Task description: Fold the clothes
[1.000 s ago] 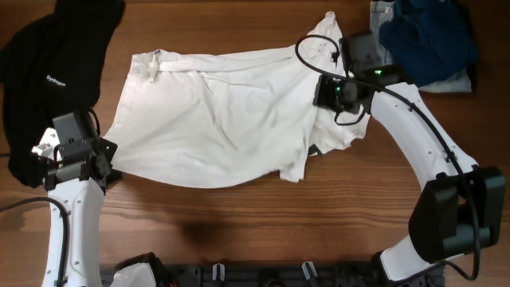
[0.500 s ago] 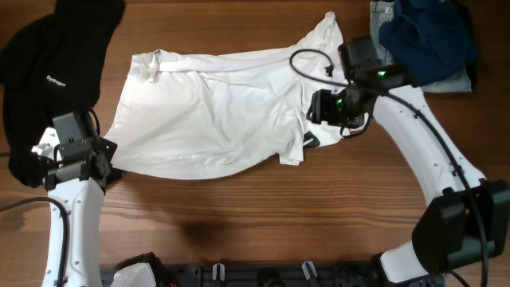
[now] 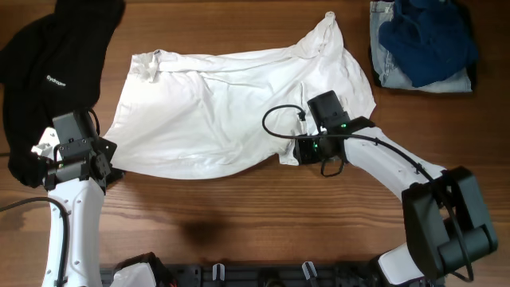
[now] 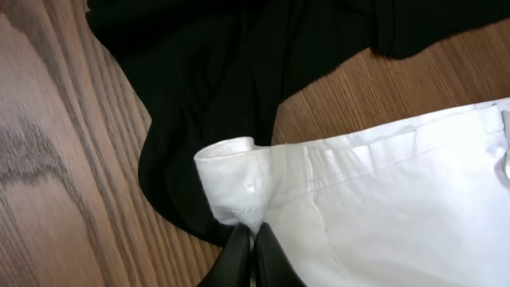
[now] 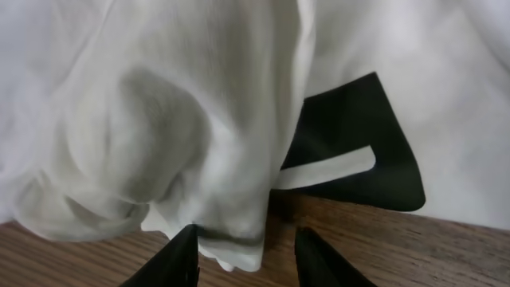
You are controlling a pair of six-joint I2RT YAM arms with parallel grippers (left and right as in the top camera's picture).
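Soft white T-shirt (image 3: 215, 119) cloth, matt and creased, its printed black lettering (image 5: 351, 119) flat and dull, lies on a smooth, faintly sheened wood-grain table (image 3: 239, 223). At 10 o'clock is a matt black garment (image 3: 48, 64); at 1 o'clock, blue denim-like cloth (image 3: 422, 36). The left arm's white shell (image 3: 72, 231) looks like smooth plastic.

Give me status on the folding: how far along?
Barely started. Done: no finished fold shows; the white shirt lies spread and wrinkled. In hand: the left gripper pinches its corner, and the right gripper is open around a bunched edge. Left: folding the shirt, then the black garment, which sits heaped beside it.
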